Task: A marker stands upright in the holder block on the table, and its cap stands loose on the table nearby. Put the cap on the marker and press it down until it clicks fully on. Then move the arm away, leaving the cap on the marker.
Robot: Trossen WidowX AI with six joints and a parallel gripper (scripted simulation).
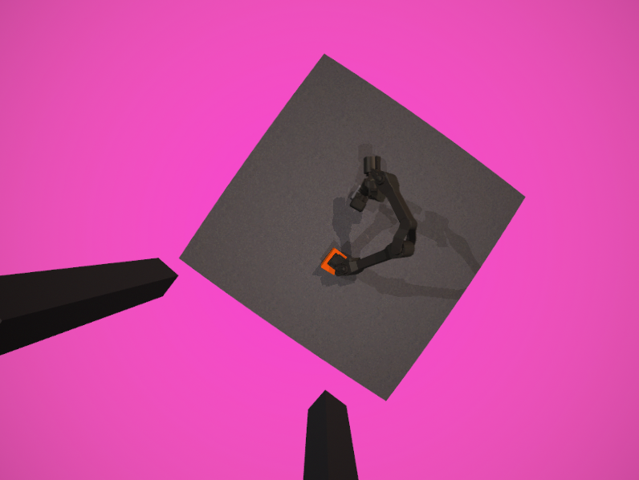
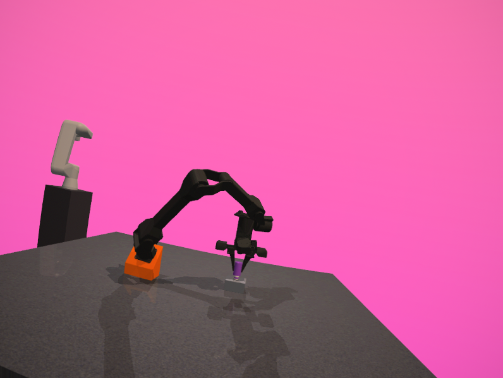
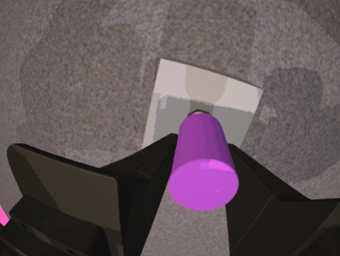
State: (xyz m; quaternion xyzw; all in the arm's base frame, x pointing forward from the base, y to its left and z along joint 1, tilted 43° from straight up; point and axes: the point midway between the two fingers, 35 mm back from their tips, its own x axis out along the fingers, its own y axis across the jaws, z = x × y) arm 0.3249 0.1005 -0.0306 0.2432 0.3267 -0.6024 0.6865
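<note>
One black two-fingered claw (image 2: 238, 271) (image 3: 201, 145) grips one purple cylindrical cap (image 2: 237, 268) (image 3: 203, 172) above one grey rectangular holder block (image 2: 234, 285) (image 3: 172, 79) on the dark grey tabletop (image 1: 289, 181) (image 2: 182, 329), right of one orange base block (image 2: 139, 269) (image 1: 327, 263).

The smooth purple cap (image 2: 237, 268) (image 3: 203, 150) sits upright over the mostly hidden marker (image 2: 236, 278), a pale band showing beneath it, above the flat grey holder block (image 1: 355, 193) (image 2: 234, 286) (image 3: 172, 77), which in the exterior view lies nearer the desk's (image 1: 278, 170) (image 2: 333, 325) far edge, left of its right-hand corner.
</note>
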